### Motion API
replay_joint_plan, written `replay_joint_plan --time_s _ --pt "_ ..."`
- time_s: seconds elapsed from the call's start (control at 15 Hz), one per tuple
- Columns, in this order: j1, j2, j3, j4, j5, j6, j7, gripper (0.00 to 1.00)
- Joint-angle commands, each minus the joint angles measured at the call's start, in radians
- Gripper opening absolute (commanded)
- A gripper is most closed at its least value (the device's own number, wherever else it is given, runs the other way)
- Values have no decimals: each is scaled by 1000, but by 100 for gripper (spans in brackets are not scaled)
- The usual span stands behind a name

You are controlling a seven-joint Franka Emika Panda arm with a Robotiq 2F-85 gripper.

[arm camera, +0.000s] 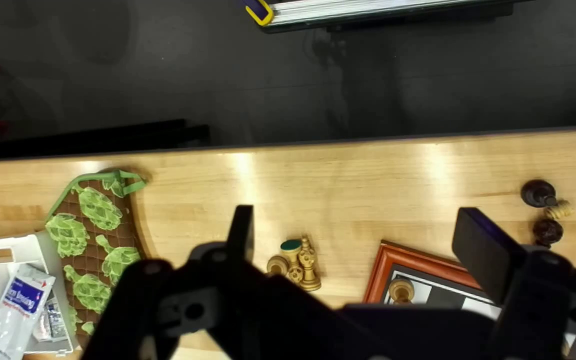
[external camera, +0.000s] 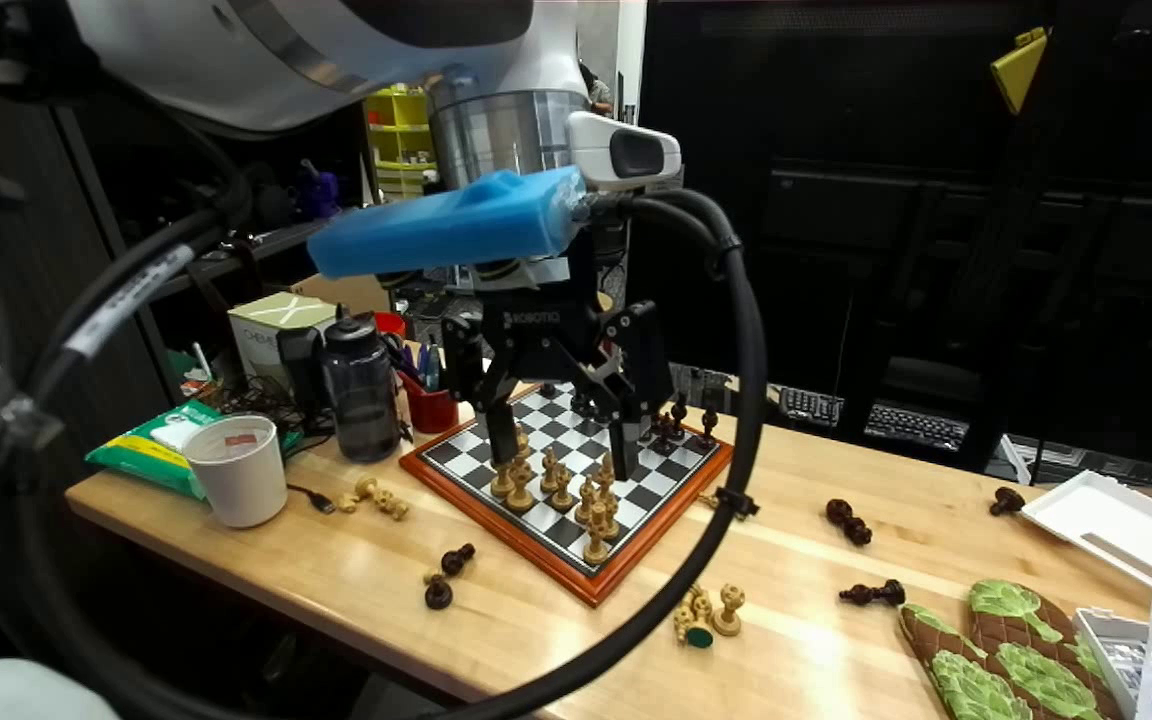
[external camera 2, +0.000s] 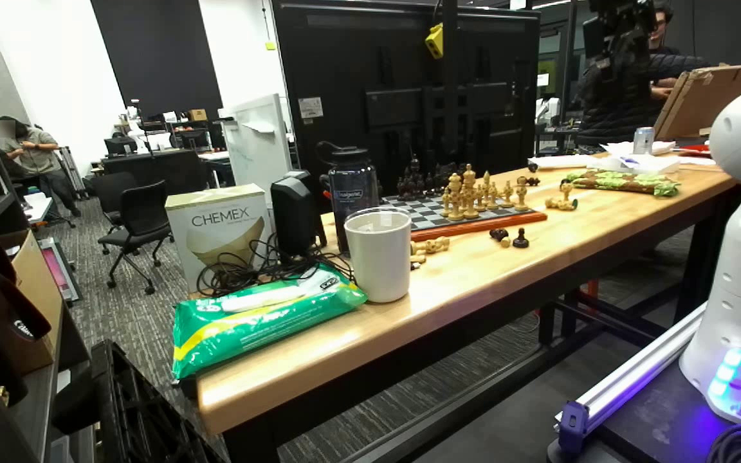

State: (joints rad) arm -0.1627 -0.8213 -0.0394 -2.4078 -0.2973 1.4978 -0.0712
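My gripper [external camera: 564,455] is open, points down and holds nothing. In the wrist view its two fingers [arm camera: 355,222] are wide apart, high above the wooden table. A chessboard with a red-brown frame [external camera: 501,528] lies on the table; its corner [arm camera: 428,267] shows between and below the fingers. Light pieces [external camera: 519,490] stand on the near part and dark pieces [external camera: 671,425] on the far part, also seen in an exterior view [external camera 2: 470,196]. Off the board, several light pieces [arm camera: 308,265] lie in a cluster by the left finger. Dark pieces [arm camera: 538,192] lie beyond the right finger.
A white mug [external camera 2: 380,257], dark bottle [external camera 2: 351,186], green wipes pack [external camera 2: 267,315] and Chemex box [external camera 2: 219,231] crowd one table end. Toward the other end are oven mitts [external camera: 1006,650], a white tray [external camera: 1126,530] and loose dark pieces [external camera: 848,522]. A person [external camera 2: 660,71] stands behind.
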Motion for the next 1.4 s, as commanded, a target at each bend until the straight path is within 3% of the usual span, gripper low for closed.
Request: replay_joint_plan --time_s 0.0,0.33,0.8,1.33 --pt "33 0 -21 4 -13 -9 18 100" --pt "35 11 -28 4 -9 -3 17 100" --pt "56 48 -144 -20 18 29 -55 100" --pt "85 145 -239 -30 16 163 -267 100"
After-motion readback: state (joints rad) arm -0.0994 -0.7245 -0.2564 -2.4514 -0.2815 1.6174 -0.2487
